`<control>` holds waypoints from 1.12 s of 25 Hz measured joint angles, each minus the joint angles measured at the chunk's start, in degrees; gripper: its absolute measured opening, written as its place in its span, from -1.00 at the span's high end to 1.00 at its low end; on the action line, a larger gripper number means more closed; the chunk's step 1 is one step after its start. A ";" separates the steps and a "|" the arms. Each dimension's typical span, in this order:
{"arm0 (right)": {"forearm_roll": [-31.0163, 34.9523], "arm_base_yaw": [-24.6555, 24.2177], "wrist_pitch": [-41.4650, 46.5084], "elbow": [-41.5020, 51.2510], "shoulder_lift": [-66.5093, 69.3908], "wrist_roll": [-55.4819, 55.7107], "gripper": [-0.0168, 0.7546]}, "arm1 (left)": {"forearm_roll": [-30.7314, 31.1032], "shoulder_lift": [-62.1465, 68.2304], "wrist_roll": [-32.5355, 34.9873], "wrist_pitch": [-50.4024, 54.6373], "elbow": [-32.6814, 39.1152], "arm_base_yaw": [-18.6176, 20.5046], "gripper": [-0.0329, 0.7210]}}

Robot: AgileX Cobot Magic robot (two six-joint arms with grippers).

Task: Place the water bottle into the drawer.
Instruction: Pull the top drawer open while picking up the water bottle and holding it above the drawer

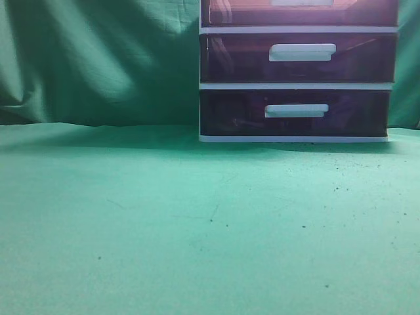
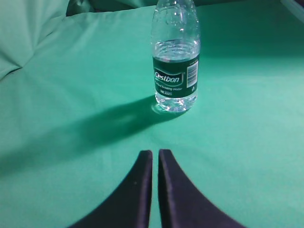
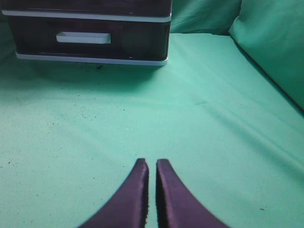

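Water bottle point(image 2: 175, 57) is seen only in the left wrist view, standing upright on the green cloth point(image 2: 71, 95), well ahead of the left gripper point(image 2: 155, 159) and apart from it. Its body is clear, ridged plastic, partly filled with water, and a dark green label with white lettering and a barcode is wrapped around its lower half. A shadow is cast from its base toward the left. The left gripper's two dark fingers are pressed nearly together, with only a thin slit between the tips, and nothing is held.

In the exterior view, the white-framed drawer unit point(image 1: 199, 85) is set at the back right of the cloth-covered table. The top drawer point(image 1: 298, 13) is cut off by the upper edge of the frame; only its lower part and a strip of its white handle are shown. The middle drawer point(image 1: 223, 59) and the lowest drawer point(image 1: 223, 113) are both pushed in.

In the right wrist view, the right gripper point(image 3: 151, 166) is likewise closed to a narrow slit and is empty, above bare cloth, with the unit's bottom drawer far ahead on the left.
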 joint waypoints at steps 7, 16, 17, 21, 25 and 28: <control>0.00 0.00 0.00 0.00 0.00 0.00 0.83 | 0.00 0.00 0.00 0.00 0.00 0.00 0.91; 0.00 0.00 0.00 0.00 0.00 0.00 0.83 | 0.00 0.00 0.00 0.00 0.00 0.00 0.91; 0.00 0.00 0.00 0.00 0.00 0.00 0.83 | 0.24 0.00 0.09 -0.12 0.00 0.00 0.91; 0.00 0.00 0.00 0.00 0.00 0.00 0.83 | -2.25 0.00 0.22 -6.08 0.14 0.00 0.91; 0.00 0.00 0.00 0.00 0.00 0.00 0.83 | -8.87 0.00 0.22 -17.69 0.14 0.00 0.91; 0.00 0.00 0.00 0.00 0.00 0.00 0.83 | -12.75 0.00 0.22 -22.81 0.14 0.00 0.91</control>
